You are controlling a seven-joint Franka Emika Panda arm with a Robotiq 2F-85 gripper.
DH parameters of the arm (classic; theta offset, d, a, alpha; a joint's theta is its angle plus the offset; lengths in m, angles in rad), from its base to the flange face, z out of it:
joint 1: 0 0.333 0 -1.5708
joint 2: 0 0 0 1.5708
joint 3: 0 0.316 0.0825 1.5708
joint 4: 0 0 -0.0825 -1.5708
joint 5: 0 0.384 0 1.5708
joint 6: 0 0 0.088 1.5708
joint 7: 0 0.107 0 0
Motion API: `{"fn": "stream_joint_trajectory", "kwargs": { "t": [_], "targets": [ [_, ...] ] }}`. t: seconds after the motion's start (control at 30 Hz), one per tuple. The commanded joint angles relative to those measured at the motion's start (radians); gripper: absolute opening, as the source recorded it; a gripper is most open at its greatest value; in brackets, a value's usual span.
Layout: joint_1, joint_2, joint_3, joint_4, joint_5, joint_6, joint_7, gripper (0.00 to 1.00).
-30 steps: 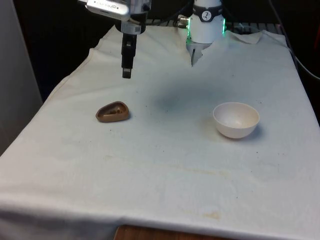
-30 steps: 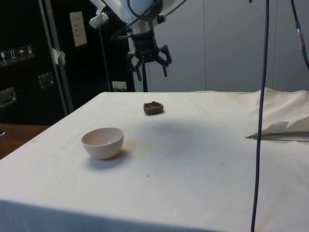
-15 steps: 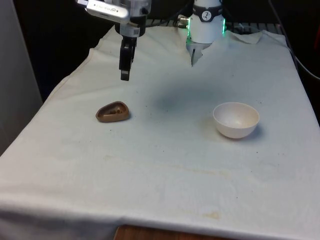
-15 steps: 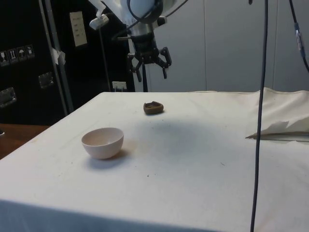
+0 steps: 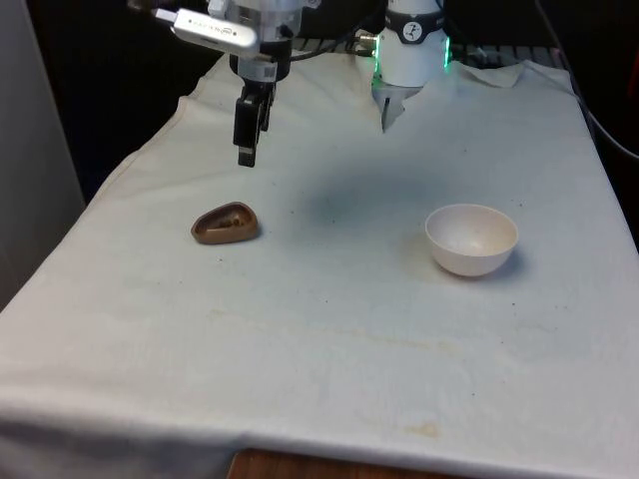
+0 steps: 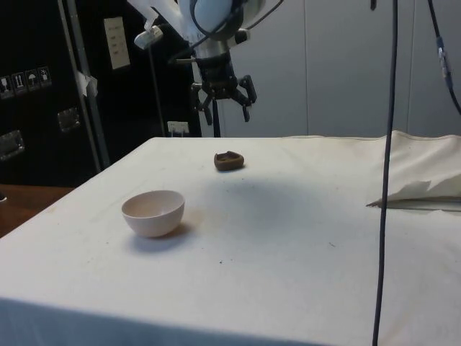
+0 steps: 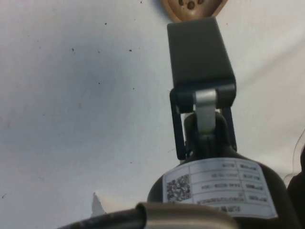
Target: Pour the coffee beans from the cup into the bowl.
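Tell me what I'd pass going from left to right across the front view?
Cup → gripper, hanging above the cloth → bowl.

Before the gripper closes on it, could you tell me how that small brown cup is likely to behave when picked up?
The brown cup looks low and wide, so it probably won't tip easily. Its rounded sides may slip between the fingers. It holds loose coffee beans, so any tilt could spill them early. The gripper hangs open above it.
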Motion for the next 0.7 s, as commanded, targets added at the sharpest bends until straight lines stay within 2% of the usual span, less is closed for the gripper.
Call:
{"fn": "stream_joint_trajectory", "kwargs": {
  "t": [0.0,0.03,0.2,0.27,0.3,0.43,0.57,0.6,0.67],
  "targets": [
    [0.000,0.001,-0.001,0.000,0.000,0.000,0.006,1.00],
    [0.001,0.007,-0.003,-0.001,0.002,0.015,0.026,1.00],
    [0.002,0.017,-0.003,0.003,0.001,0.012,0.064,1.00],
    [0.002,0.020,-0.004,0.003,0.001,0.012,0.077,1.00],
    [0.000,0.016,-0.001,0.002,0.000,0.000,0.064,1.00],
    [0.002,0.028,-0.004,0.005,0.001,0.011,0.108,1.00],
    [0.002,0.034,-0.004,0.007,0.000,0.011,0.134,1.00],
    [0.000,0.029,-0.001,0.005,0.000,0.000,0.122,1.00],
    [0.002,0.037,-0.005,0.008,0.000,0.012,0.147,1.00]
  ]
}}
